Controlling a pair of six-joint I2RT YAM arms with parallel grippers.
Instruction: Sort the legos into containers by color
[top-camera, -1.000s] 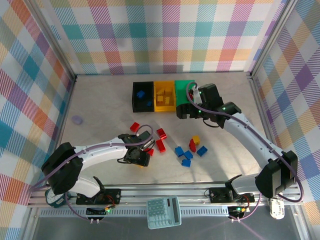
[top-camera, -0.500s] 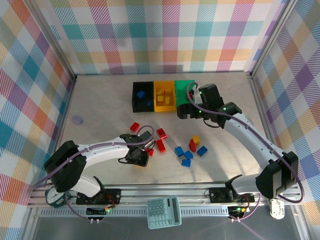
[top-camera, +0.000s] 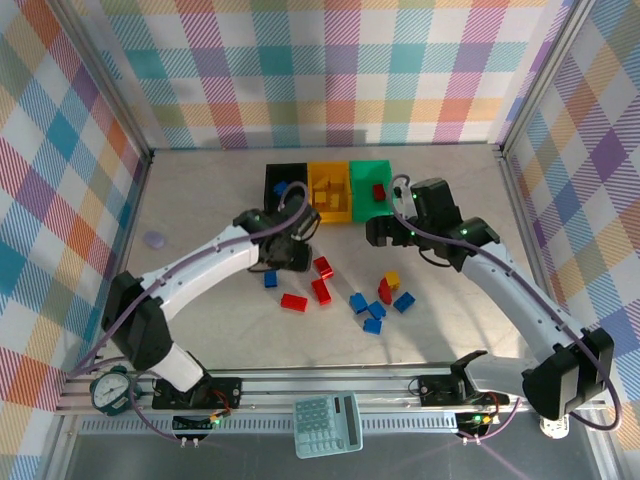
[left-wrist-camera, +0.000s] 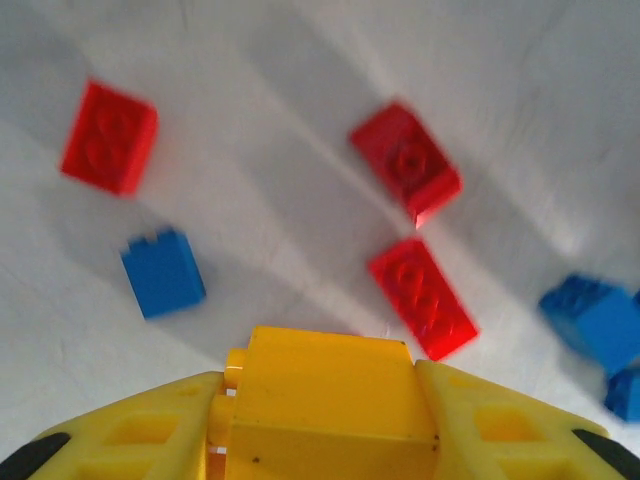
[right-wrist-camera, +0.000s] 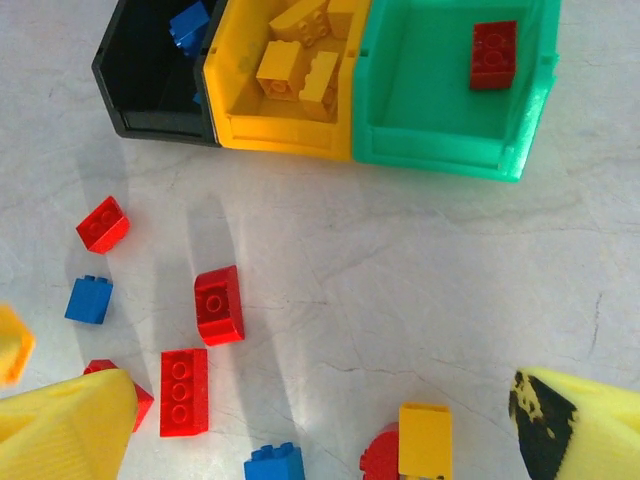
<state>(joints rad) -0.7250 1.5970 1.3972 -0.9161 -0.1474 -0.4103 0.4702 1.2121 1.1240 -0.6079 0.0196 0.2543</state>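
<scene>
I can read no text, brand, number or sign from any of my cameras. The teal calculator (top-camera: 328, 424) at the near edge, in front of the arm bases, has rows of pale keys, but their markings are too small for me to make out. The round dial gauge (top-camera: 110, 390) at the near left corner shows a white face, and its scale marks are too fine to read. In the left wrist view, the studs of the red legos (left-wrist-camera: 420, 297) are too blurred for me to tell whether they bear lettering.
</scene>
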